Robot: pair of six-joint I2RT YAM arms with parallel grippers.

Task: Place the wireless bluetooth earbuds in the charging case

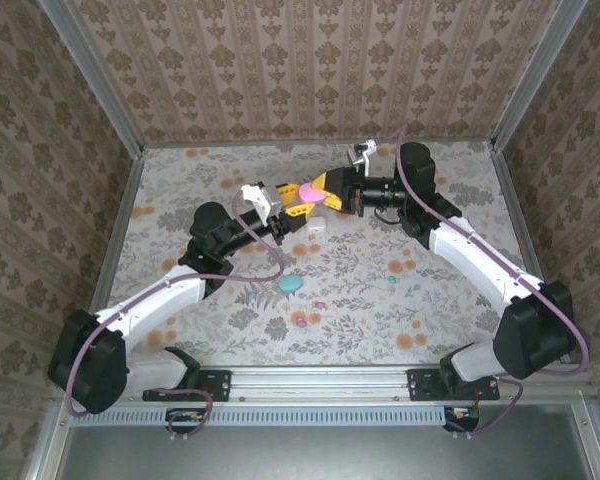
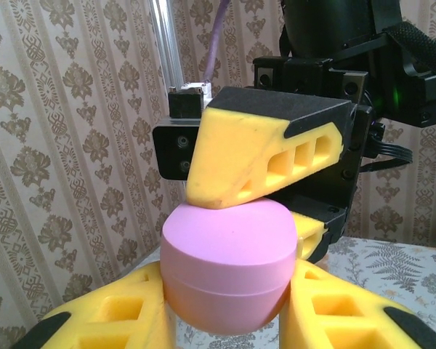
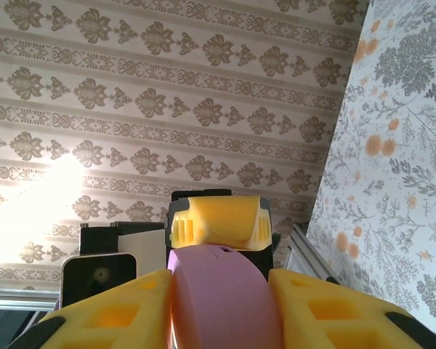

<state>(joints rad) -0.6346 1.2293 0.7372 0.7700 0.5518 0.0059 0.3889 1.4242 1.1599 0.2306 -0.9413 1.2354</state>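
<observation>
A pink, closed charging case point(image 1: 311, 191) is held in the air over the back middle of the table between both grippers. My left gripper point(image 1: 298, 205) is shut on its lower body point(image 2: 229, 269), with a yellow finger on each side. My right gripper point(image 1: 326, 189) comes in from the right and is shut on the same case point(image 3: 221, 298); one of its fingers point(image 2: 254, 153) presses on the lid. Tiny earbuds lie on the table nearer the arms: two teal ones point(image 1: 391, 281) and two magenta ones point(image 1: 320, 305) point(image 1: 301, 321).
A whitish case point(image 1: 316, 226) lies just below the joined grippers, and a teal oval case point(image 1: 292, 283) sits mid-table. Patterned walls close in the floral table at the back and sides. The rail with both arm bases point(image 1: 310, 380) runs along the near edge.
</observation>
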